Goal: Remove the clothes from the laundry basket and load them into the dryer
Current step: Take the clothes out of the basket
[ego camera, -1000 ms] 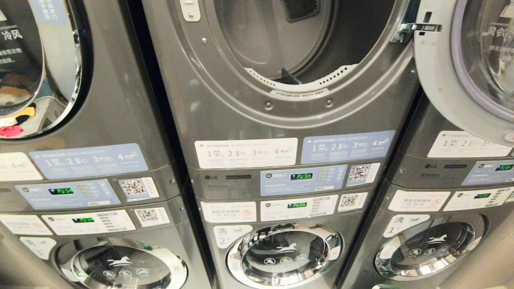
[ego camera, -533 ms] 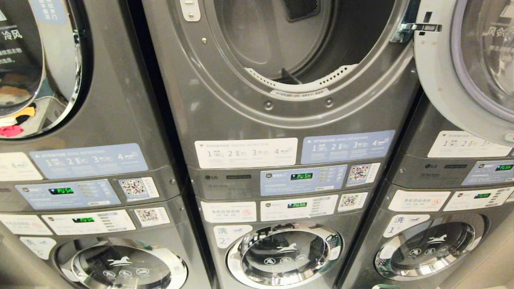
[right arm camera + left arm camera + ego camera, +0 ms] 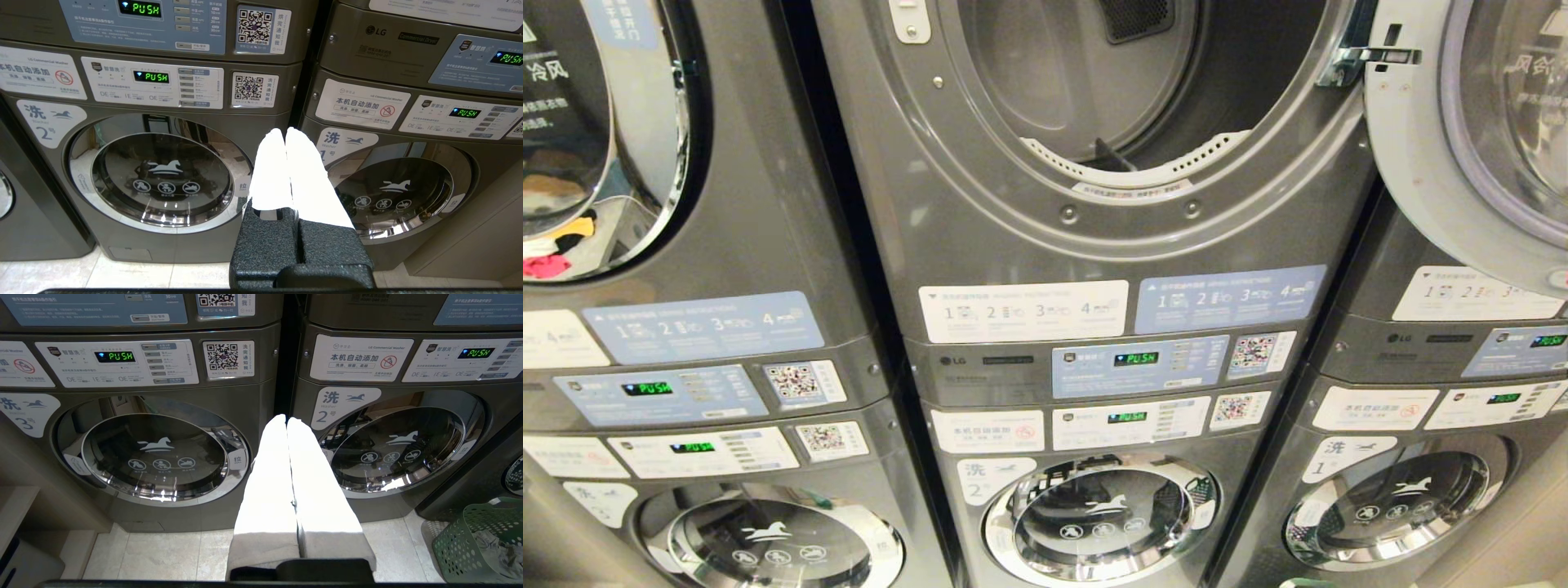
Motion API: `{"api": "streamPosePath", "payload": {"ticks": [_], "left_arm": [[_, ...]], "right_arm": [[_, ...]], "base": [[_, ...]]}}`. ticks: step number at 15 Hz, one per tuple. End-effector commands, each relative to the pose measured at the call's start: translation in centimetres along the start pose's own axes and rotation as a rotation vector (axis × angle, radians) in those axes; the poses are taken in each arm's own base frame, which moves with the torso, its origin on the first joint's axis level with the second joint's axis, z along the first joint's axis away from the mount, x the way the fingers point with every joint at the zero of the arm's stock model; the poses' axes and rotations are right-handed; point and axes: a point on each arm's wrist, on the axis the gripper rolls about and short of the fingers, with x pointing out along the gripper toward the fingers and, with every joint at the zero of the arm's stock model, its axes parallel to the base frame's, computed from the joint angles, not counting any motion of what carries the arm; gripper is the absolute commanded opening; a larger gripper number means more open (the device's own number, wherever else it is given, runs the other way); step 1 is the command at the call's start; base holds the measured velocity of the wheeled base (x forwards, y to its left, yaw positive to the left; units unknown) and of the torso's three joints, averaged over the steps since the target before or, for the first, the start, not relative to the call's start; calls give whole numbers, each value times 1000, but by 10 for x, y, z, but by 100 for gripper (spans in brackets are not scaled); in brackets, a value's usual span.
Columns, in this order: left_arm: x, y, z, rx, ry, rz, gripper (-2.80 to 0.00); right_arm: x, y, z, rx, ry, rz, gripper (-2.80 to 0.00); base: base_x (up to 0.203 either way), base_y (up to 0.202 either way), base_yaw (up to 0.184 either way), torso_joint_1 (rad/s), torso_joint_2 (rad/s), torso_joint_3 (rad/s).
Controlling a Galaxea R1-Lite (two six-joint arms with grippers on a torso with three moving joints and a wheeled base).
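My left gripper pressed together, holding nothing, pointed at the gap between washers 3 and 2; green laundry basket with clothes low on the floor off to its side; my right gripper likewise together and bare, before washers 2 and 1; dryer above, door swung open.

The dryer mouth ahead of me gapes wide — its door swung off to my right, blocking that side. My left gripper and right gripper, both pressed closed, hang low before shut washer doors. A green laundry basket sits on the floor — beside washer two.
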Motion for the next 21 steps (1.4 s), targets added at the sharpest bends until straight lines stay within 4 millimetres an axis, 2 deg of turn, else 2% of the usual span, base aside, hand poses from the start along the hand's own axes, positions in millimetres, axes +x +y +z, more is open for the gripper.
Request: {"api": "streamPosePath", "payload": {"ticks": [1,21], "left_arm": [[0,0,0,-1,1,2,-280],[0,0,0,-1,2,1,-280]], "right_arm": [[0,0,0,4,1,2,-280],[0,0,0,92,-2,-19,-280]], "base": [[0,0,0,0,0,0],[0,0,0,0,0,0]]}}
